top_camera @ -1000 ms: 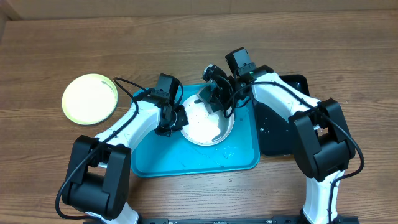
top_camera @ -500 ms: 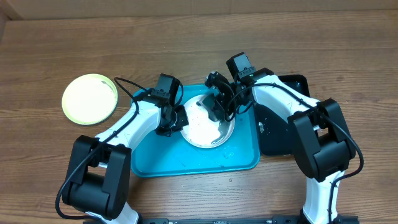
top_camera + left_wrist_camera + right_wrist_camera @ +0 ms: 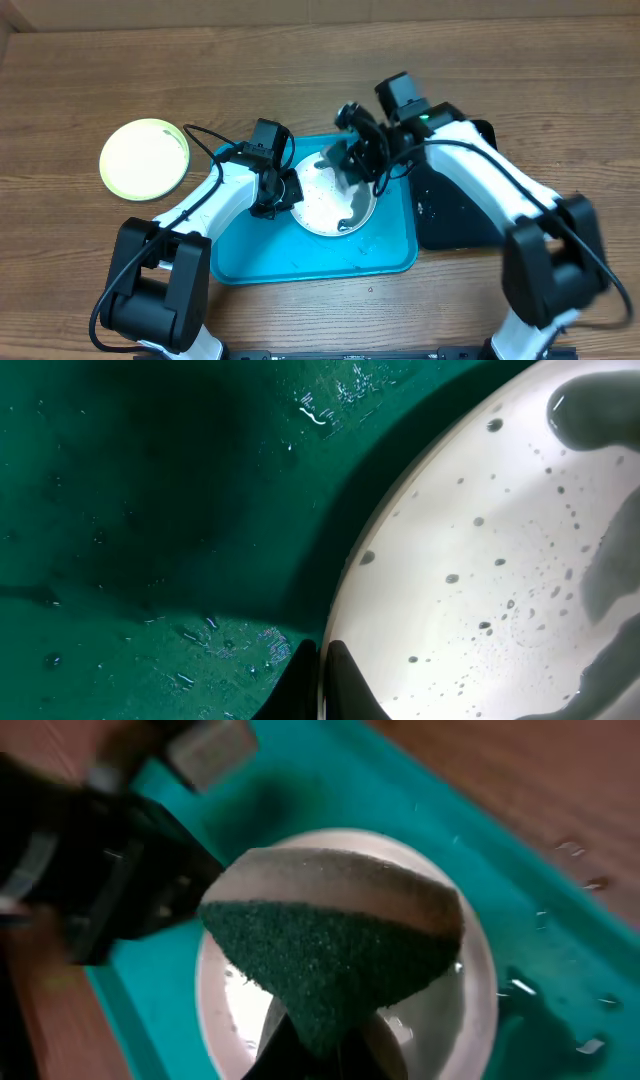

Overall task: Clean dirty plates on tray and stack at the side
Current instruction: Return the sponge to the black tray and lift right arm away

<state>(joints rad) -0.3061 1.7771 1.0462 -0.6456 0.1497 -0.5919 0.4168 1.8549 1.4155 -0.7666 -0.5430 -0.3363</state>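
White plate (image 3: 318,203), rim in left gripper (image 3: 320,668)

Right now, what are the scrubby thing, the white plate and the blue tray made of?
The sponge looks like soft foam: a rough dark-green scouring face on a tan spongy layer. The white plate seems glossy plastic, since dark specks and reflections sit on its smooth surface. The tray is probably smooth turquoise plastic, with water beading on it.

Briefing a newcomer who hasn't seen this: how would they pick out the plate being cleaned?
Find the large turquoise plastic tray at centre. The round white plastic plate lies on its far half, under a green scouring sponge. Unlike the yellow-green plate on the wooden table at left, it is dark-speckled.
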